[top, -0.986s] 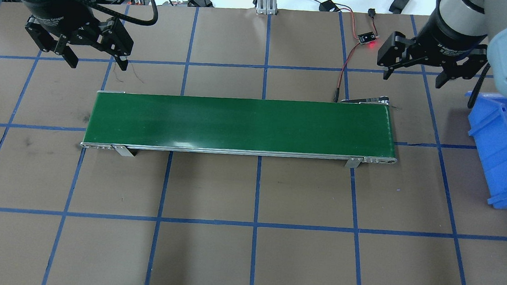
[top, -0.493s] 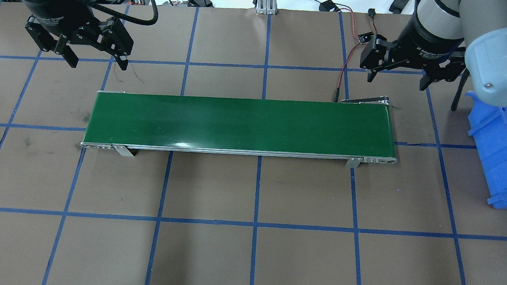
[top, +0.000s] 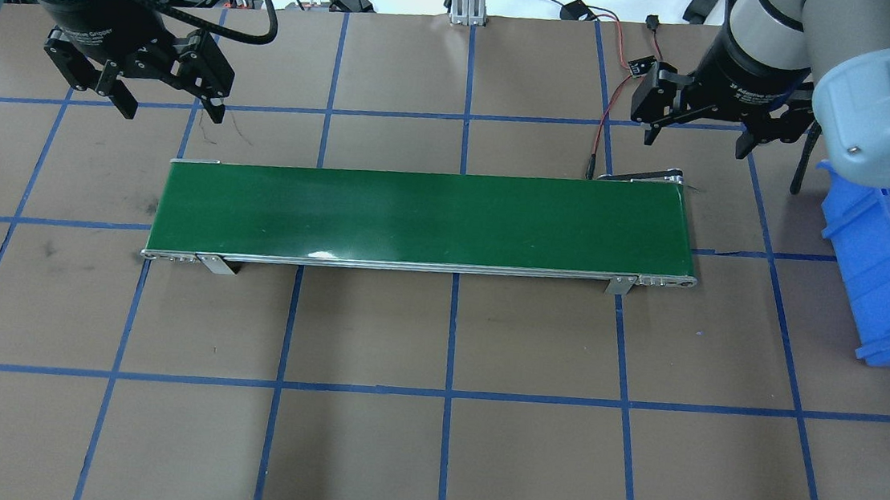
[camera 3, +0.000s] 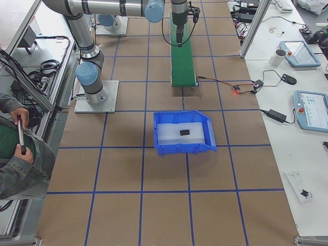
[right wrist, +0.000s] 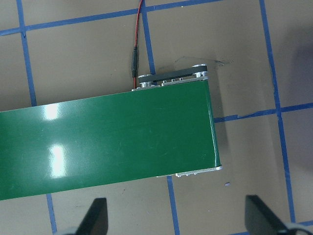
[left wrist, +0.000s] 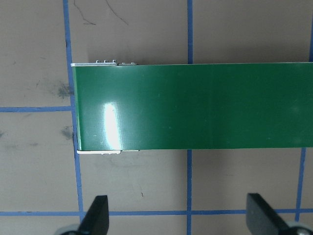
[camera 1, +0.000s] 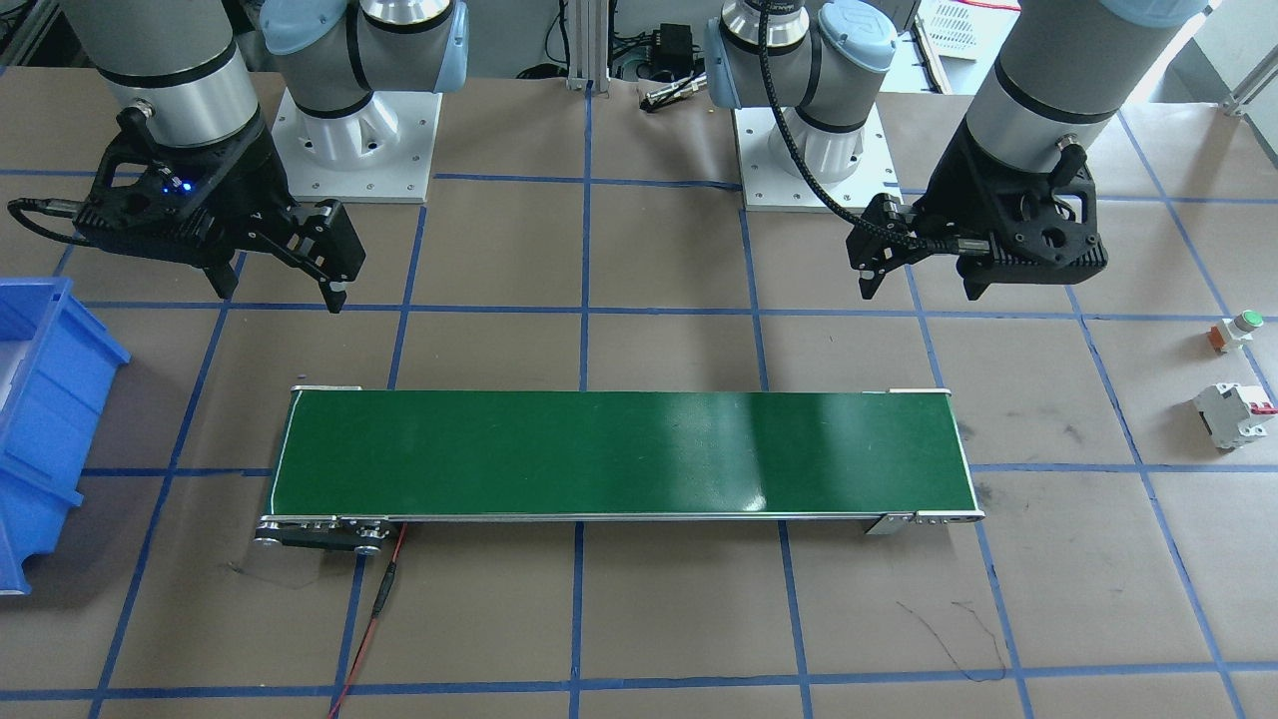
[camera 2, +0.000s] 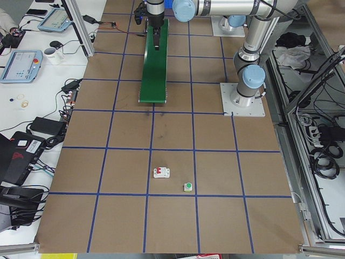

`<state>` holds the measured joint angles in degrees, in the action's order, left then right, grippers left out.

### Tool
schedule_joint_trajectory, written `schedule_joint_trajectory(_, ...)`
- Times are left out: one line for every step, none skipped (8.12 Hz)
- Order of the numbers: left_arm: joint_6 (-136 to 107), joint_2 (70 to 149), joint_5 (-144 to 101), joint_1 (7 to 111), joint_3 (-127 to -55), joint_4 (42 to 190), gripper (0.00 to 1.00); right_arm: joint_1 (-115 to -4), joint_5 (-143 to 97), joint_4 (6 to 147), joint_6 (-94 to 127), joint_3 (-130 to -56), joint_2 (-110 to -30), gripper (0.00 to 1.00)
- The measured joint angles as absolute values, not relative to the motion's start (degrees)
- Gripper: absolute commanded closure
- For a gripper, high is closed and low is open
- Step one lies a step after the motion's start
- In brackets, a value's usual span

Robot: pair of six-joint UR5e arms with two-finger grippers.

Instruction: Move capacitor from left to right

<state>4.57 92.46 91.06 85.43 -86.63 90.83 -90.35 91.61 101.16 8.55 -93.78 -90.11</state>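
Capacitor (camera 3: 184,132) lying in blue bin (camera 3: 184,148). Left pincer (top: 174,109), right pincer (top: 696,143): both spread apart, empty, hovering near conveyor belt (top: 424,216) ends.

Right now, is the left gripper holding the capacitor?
No, the left gripper is open with nothing between its fingers.

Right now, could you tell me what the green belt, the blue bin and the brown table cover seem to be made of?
Green belt: probably smooth rubber or PVC, semi-glossy; it shows glare patches. Blue bin: moulded plastic, judging by its uniform colour and ribbed walls. Brown table cover: likely paper or card, matte and scuffed.
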Motion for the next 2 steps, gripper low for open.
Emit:
schedule_joint_trajectory(4.6, 92.5, 91.1, 85.4, -86.6, 90.8, 0.00, -90.3, 91.7, 101.2, 8.4, -93.8, -90.1, 0.00)
schedule_joint_trajectory(4.6, 92.5, 91.1, 85.4, -86.6, 90.9, 0.00, -90.3, 91.7, 101.2, 8.3, -93.8, -90.1, 0.00)
